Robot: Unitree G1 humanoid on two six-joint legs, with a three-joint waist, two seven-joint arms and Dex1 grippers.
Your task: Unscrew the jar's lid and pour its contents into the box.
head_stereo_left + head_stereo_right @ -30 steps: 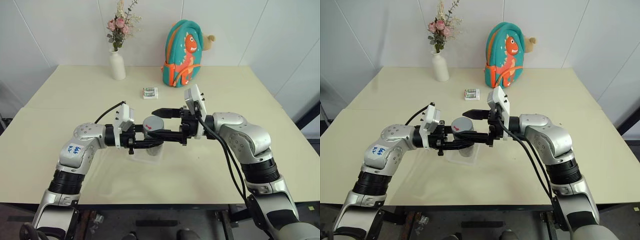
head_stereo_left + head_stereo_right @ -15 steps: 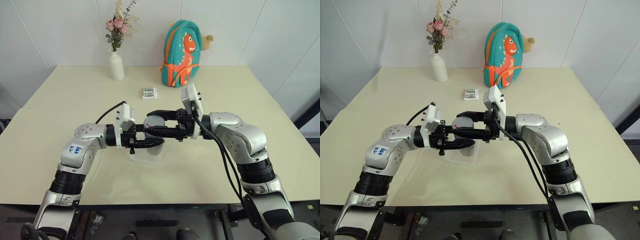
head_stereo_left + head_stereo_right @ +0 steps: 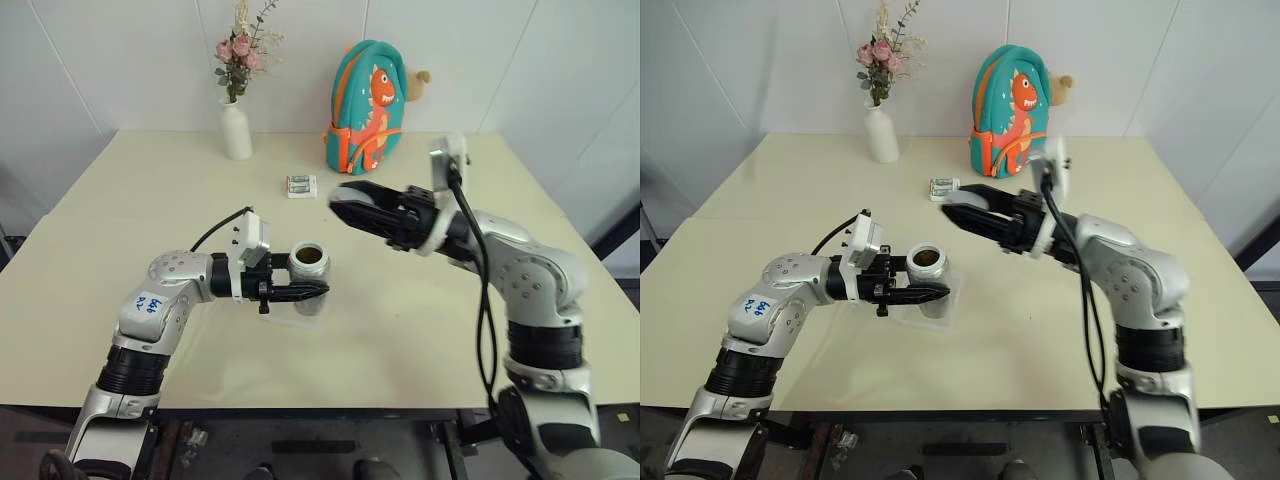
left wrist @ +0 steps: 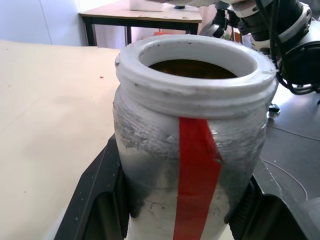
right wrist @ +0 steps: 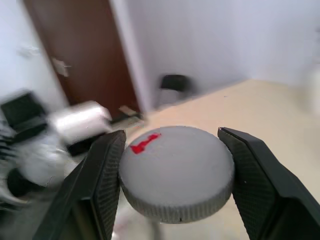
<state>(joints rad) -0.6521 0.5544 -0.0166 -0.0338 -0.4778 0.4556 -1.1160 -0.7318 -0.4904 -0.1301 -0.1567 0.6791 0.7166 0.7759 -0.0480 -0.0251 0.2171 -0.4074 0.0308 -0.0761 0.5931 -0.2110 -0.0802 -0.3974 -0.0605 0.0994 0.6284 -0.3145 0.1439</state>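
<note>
1. Jar: open-mouthed, upright, clamped between the left hand fingers, directly above the clear box on the worktop.
2. Contents: dark brown, visible inside the jar.
3. Lid: gripped by the right hand, raised, well apart from the jar.

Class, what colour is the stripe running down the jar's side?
Red, on the silvery jar; clearest in the left wrist view.
</note>
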